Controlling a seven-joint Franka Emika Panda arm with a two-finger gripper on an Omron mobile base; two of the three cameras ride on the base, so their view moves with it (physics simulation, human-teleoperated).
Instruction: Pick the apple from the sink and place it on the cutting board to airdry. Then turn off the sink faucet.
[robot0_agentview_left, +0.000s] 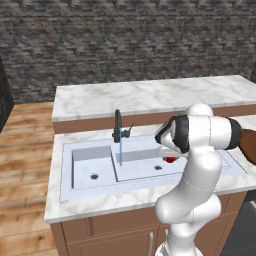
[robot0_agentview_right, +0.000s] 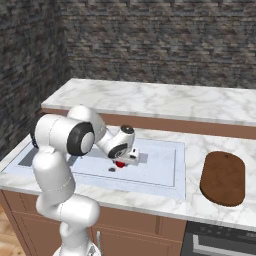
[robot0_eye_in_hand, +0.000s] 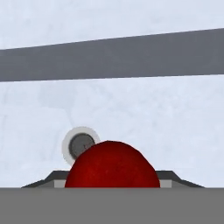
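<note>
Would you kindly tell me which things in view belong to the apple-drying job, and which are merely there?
Job:
apple, in the end effector, low in the wide sink bowl
cutting board, on the counter right of the sink
faucet, water running

Merely there:
raised back counter
stone wall
wood floor

apple (robot0_eye_in_hand: 112, 165): glossy red skin, faintly mottled
sink (robot0_agentview_left: 90, 157): smooth, matt pale blue-grey, dark ringed drains
faucet (robot0_agentview_left: 118, 126): slim black, matt, metal-like
board (robot0_agentview_right: 223, 178): dark reddish-brown wood, smooth, dull sheen
counter (robot0_agentview_right: 200, 145): polished white marble with grey veins
wall (robot0_agentview_left: 125, 40): rough dark stone blocks, upper frame
floor (robot0_agentview_left: 25, 150): wood planks, light shine, left edge
arm (robot0_agentview_left: 197, 170): glossy white shell, dark joints
</note>
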